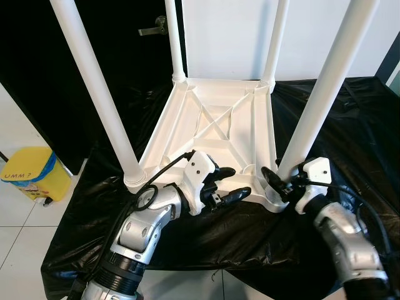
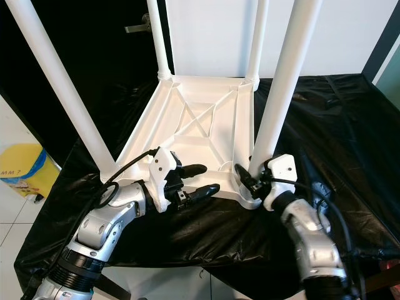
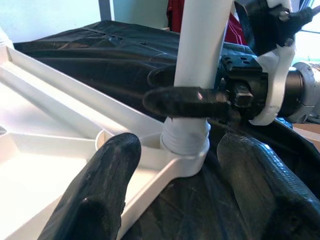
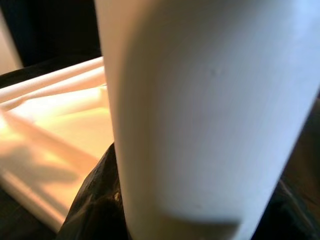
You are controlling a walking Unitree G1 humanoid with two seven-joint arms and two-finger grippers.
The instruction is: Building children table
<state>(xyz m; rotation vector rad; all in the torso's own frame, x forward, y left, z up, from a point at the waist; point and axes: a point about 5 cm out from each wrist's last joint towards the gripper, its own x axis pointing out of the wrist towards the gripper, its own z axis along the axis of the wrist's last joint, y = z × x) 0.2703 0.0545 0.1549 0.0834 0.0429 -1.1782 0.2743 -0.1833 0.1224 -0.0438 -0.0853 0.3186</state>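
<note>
Plainly the white children's table (image 1: 215, 119) is lying upside down on the black plastic sheet (image 1: 350, 119), all four legs pointing up, and the right gripper (image 1: 275, 181) is clamping its fingers around the near-right leg (image 1: 315, 106) just above the corner socket (image 1: 275, 200). The left gripper (image 1: 230, 184) is hovering over the near edge of the tabletop frame with its fingers (image 3: 100, 195) spread wide, holding nothing. Threads are showing at the foot of that leg in the left wrist view, so I am judging that it is not fully seated; twisting it off-axis risks cross-threading, and a hard sideways push is likely to slide the whole table on the slick sheet toward the near edge of the surface, which is lying close in front of the frame. The near-left leg (image 1: 94, 87) is standing beside the left arm, limiting its swing outward. Open room is lying mostly between the two near legs and over the ribbed underside; the yellow bin (image 1: 28, 172) on the floor is sitting well apart.
</note>
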